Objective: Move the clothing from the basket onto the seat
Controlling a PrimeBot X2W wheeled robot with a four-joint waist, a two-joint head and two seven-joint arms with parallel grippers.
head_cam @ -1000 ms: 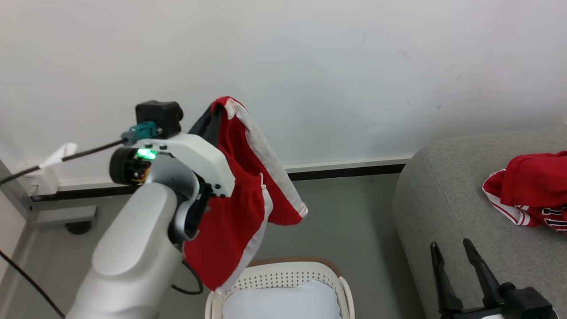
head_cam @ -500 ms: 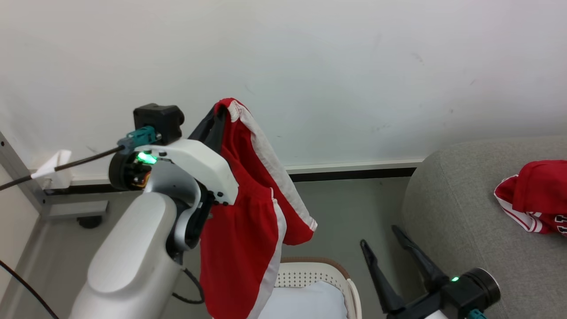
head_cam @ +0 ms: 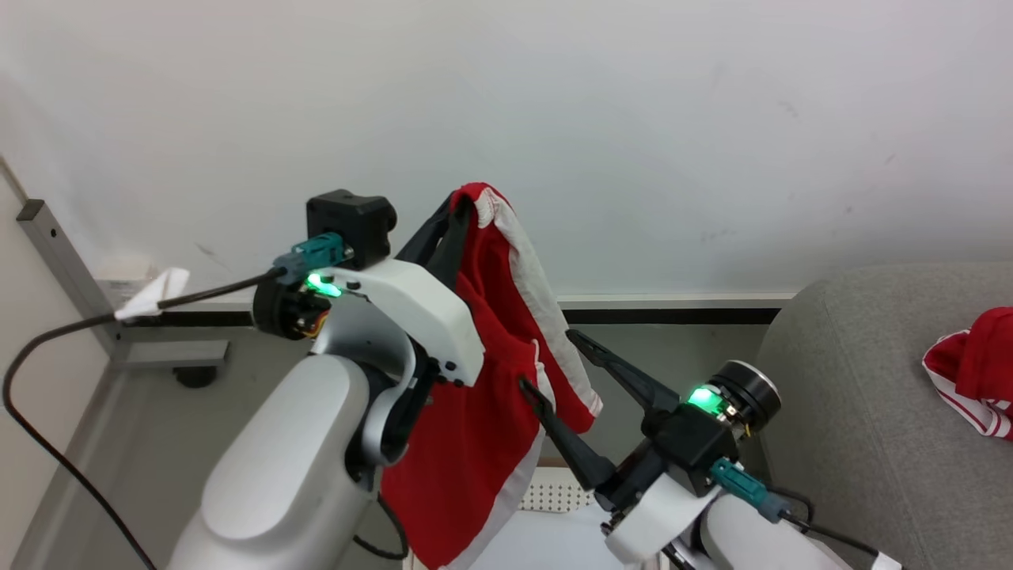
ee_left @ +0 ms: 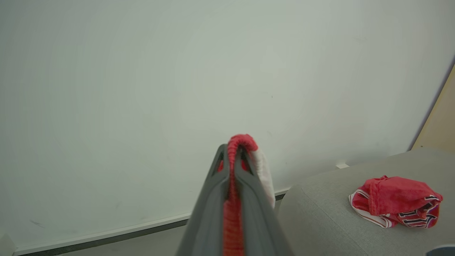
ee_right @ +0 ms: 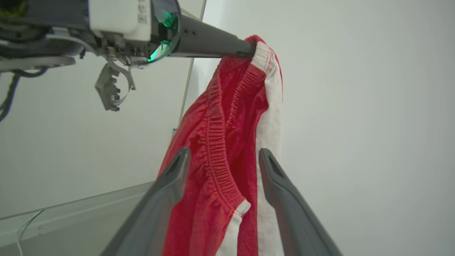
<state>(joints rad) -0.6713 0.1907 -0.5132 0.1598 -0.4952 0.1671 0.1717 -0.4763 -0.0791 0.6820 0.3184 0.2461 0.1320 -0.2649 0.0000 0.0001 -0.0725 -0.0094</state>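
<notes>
Red thin fabric with a white side stripe hangs in the air. This red garment (head_cam: 467, 451) is pinched at its gathered waistband between the closed fingers of the left gripper (head_cam: 461, 210), which is raised in front of the pale wall (head_cam: 633, 119). The cloth drapes down past the white forearm to the bottom of the head view. There a strip of the basket (head_cam: 554, 495), perforated and cream, shows just beside the cloth's lower part. The right gripper (head_cam: 546, 360) reaches in from the lower right with its two dark fingers spread wide and gripping nothing. In its own wrist view one finger stands on each side of the hanging cloth, though whether either touches the fabric is hard to tell. On the right stands the grey upholstered seat (head_cam: 855, 412). A second red garment (head_cam: 973, 376), with white striped trim and black-and-white lettering, lies crumpled on its cushion, well apart from both grippers.
</notes>
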